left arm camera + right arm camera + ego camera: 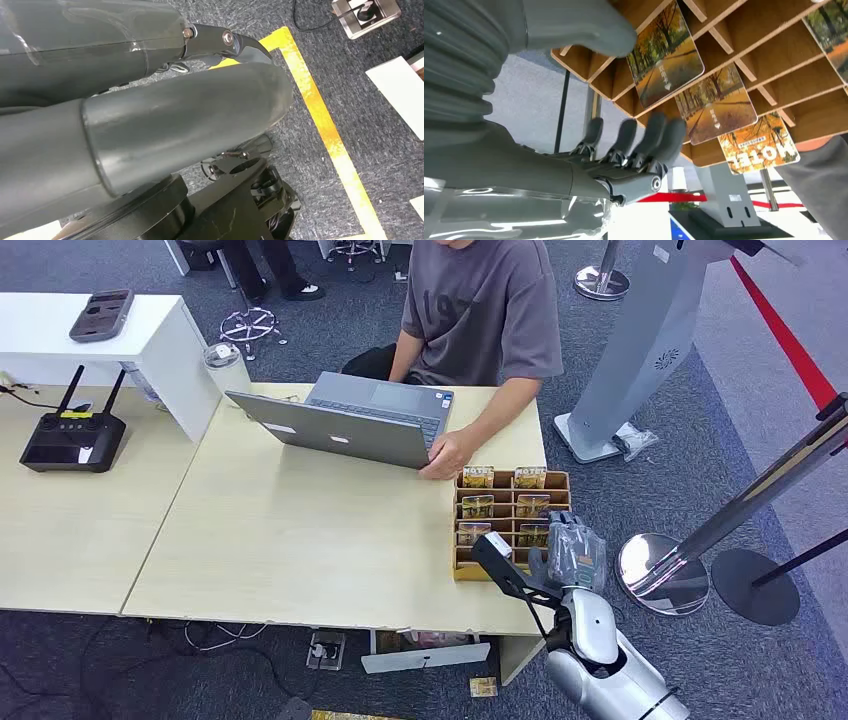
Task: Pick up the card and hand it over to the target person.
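From the head view, a light wooden desk (300,540) carries a brown wooden card rack (512,523) with rows of slots at its near right corner. Autumn-coloured hotel cards (478,477) stand in the slots. The right hand (568,552) hovers at the rack's near right edge, fingers reaching over the nearest row; nothing is visibly held. A person in a grey T-shirt (480,305) sits behind the desk, one hand (447,453) resting just beside an open silver laptop (345,420), near the rack's far side. A black remote controller (73,435) lies on the adjoining desk to the left, and a chrome barrier post (700,540) stands on the carpet to the right.

In the left wrist view, the left hand (175,115) appears as a thick grey thumb over grey carpet with a yellow tape line (325,130); whether its fingers are spread or curled cannot be told.

In the right wrist view, the right hand's dark fingers (651,135) lie side by side, slightly curled, just beside the rack's nearest card (669,55), with the thumb apart on the other side, gripping nothing.
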Tool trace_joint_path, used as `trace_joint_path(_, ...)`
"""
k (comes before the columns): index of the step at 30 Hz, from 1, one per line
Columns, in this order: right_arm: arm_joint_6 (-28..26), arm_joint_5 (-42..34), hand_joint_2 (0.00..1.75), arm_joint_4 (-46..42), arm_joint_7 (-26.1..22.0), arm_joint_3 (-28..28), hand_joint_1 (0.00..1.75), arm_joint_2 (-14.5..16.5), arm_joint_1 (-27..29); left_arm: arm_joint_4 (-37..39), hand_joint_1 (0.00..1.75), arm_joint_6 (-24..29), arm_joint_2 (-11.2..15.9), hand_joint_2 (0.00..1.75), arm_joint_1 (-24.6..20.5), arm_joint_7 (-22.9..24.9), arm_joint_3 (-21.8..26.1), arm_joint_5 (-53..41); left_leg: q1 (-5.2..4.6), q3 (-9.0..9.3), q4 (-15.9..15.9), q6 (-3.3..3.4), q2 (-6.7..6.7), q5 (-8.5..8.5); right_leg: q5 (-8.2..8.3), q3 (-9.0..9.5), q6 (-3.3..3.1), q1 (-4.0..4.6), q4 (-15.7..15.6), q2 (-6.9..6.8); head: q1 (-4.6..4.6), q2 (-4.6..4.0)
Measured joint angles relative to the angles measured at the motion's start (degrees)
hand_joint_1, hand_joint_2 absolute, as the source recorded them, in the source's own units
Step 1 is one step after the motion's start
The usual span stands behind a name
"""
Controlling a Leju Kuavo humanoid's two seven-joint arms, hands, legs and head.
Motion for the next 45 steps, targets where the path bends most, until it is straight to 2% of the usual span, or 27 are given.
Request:
trace_joint_path(4, 0.3, -0.1, 1.75, 0.3, 0.0, 0.3, 1.13, 0.2, 0.1, 0.0, 0.0, 0.0, 0.0, 0.0, 0.0, 0.1, 0.1, 0.1, -0.01, -0.04, 0.0, 0.04, 0.02, 0.03, 0.04, -0.04, 0.01, -0.01, 0.0, 0.02, 0.0, 0.0)
trace_joint_path(18, 0.6, -0.7, 1.75, -0.1, -0.4, 0.7, 1.17, 0.3, 0.1, 0.0, 0.0, 0.2, -0.1, 0.0, -0.1, 0.3, 0.7, -0.1, -0.07, -0.19, -0.1, 0.17, 0.02, 0.18, 0.21, -0.17, 0.07, -0.05, -0.2, 0.03, 0.0, 0.0)
trace_joint_path(28, -0.1, -0.3, 1.75, -2.3, -0.9, 0.7, 1.4, -0.1, 0.2, -0.1, 0.0, 0.3, -0.2, 0.0, 0.1, 0.3, 1.1, -0.2, -0.04, -0.12, 0.0, 0.09, 0.01, 0.07, 0.09, -0.11, 0.04, -0.03, -0.1, 0.01, 0.0, 0.0)
trace_joint_path(35, 3.7, 3.4, 1.75, -12.2, 0.2, 0.7, 1.55, -3.9, 0.8, 0.1, 0.0, 0.5, -0.2, 0.0, 0.5, 0.0, 1.8, 0.0, -0.06, -0.18, 0.0, 0.09, -0.03, 0.04, 0.05, -0.16, 0.04, -0.05, 0.0, -0.03, 0.0, 0.0)
trace_joint_path(39, 6.3, 5.7, 1.75, -18.0, 0.5, 0.7, 1.58, -5.9, 0.5, 0.1, 0.0, 0.6, -0.2, 0.0, 0.7, -0.2, 2.2, 0.1, -0.05, -0.16, 0.1, 0.05, -0.07, -0.01, -0.02, -0.14, 0.03, -0.05, 0.1, -0.07, 0.0, 0.0)
trace_joint_path(43, 7.8, 7.8, 1.75, -25.9, 1.5, -1.0, 1.69, -8.2, 0.5, 0.2, 0.0, 0.8, -0.3, 0.0, 1.0, -0.6, 2.7, 0.4, -0.06, -0.2, 0.1, 0.07, -0.05, -0.01, -0.01, -0.2, 0.04, -0.06, 0.1, -0.05, 0.0, 0.0)
trace_joint_path(45, 8.7, 8.8, 1.75, -29.1, 2.0, -1.9, 1.68, -9.0, 0.2, 0.2, 0.0, 0.9, -0.3, 0.0, 1.0, -0.7, 2.9, 0.6, -0.07, -0.22, 0.2, 0.06, -0.06, -0.02, -0.03, -0.21, 0.03, -0.07, 0.1, -0.07, 0.0, 0.0)
